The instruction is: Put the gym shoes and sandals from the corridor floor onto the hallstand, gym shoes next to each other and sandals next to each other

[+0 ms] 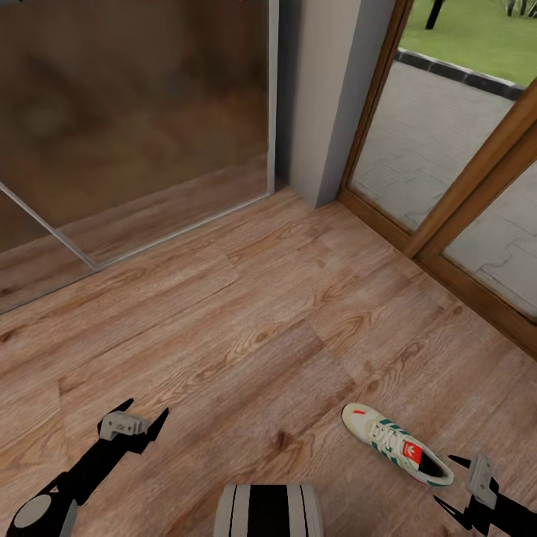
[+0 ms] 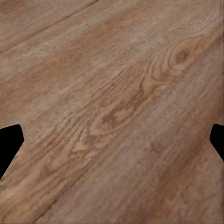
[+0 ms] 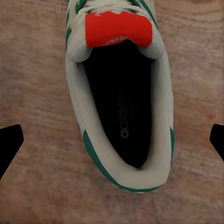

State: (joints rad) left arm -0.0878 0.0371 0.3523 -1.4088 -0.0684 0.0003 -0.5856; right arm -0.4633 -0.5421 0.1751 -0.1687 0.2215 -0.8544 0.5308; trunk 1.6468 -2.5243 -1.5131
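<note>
One gym shoe (image 1: 395,444), white with green stripes and a red-orange tongue label, lies on the corridor floor (image 1: 246,321) at the lower right, toe pointing away to the left. My right gripper (image 1: 450,483) hangs open just beyond its heel. In the right wrist view the right gripper (image 3: 112,142) looks straight down on the gym shoe (image 3: 119,32), its dark fingertips (image 3: 9,144) wide on either side of the heel opening. My left gripper (image 1: 145,416) is open over bare planks at the lower left; the left gripper (image 2: 112,140) holds nothing. The sandals and the hallstand are out of view.
A brown reflective sliding panel (image 1: 134,112) closes off the back left. A grey wall pillar (image 1: 328,97) stands at the back centre. A wooden-framed glass door (image 1: 462,246) runs along the right, with paving outside. My trunk (image 1: 268,511) shows at the bottom centre.
</note>
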